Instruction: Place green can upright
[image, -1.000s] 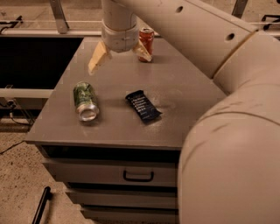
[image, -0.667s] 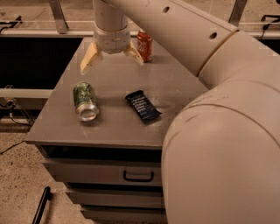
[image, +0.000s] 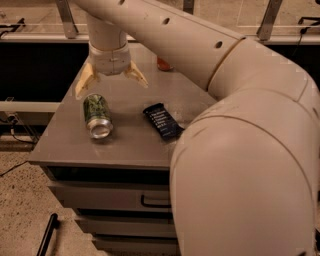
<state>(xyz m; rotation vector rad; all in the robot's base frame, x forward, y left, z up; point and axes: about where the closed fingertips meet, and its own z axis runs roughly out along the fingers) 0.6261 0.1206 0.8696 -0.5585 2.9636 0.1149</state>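
Claw (image: 110, 79) spread wide, hovering just behind green can (image: 96, 114) lying sideways on counter (image: 65, 145); best to drop straight, straddle its sides mid-body, then tip upright.

Claw (image: 111, 86) spread wide above green can (image: 97, 115) lying sideways.

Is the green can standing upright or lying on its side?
Lying on its side: the green can shows its silver end toward the camera. The gripper hangs near its far end, fingers open.
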